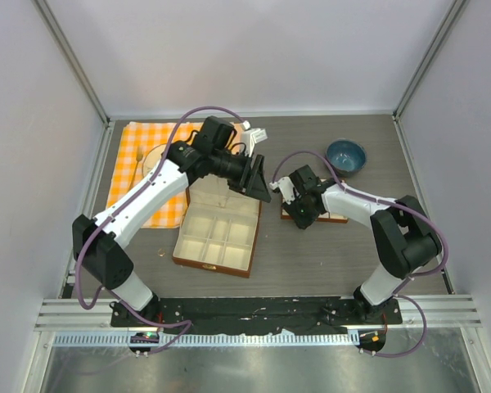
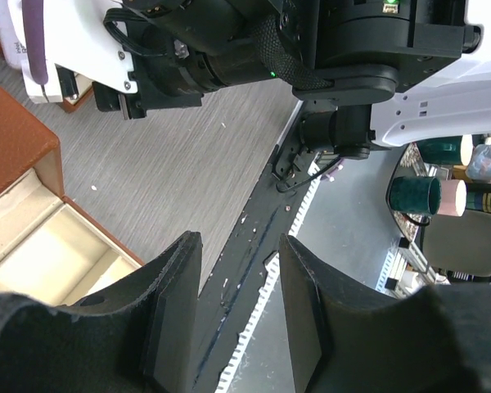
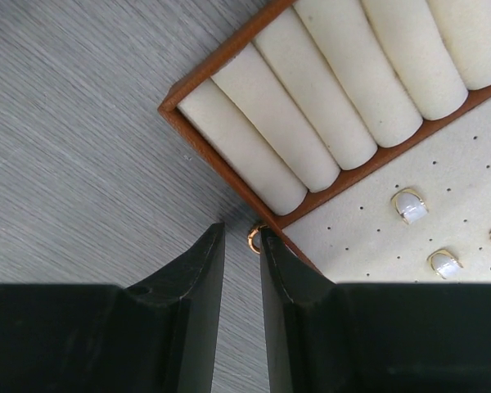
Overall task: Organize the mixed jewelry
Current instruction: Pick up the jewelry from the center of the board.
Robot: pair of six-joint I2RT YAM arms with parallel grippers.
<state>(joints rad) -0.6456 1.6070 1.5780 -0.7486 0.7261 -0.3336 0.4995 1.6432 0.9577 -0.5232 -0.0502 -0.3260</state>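
Spotted a tiny gold ring [image 3: 254,238] lying on the table [image 3: 82,123], snug against the outside edge of the brown tray [image 3: 206,152] and right at the tips of the right tool [image 3: 241,237]. Looks released, narrow gap, not pinching it. Same with the left tool [image 2: 239,241]: spread apart, holding nothing, up over the table. Inside the tray: cream foam rolls [image 3: 311,98], plus two white earrings [image 3: 410,205] on the dotted pad.
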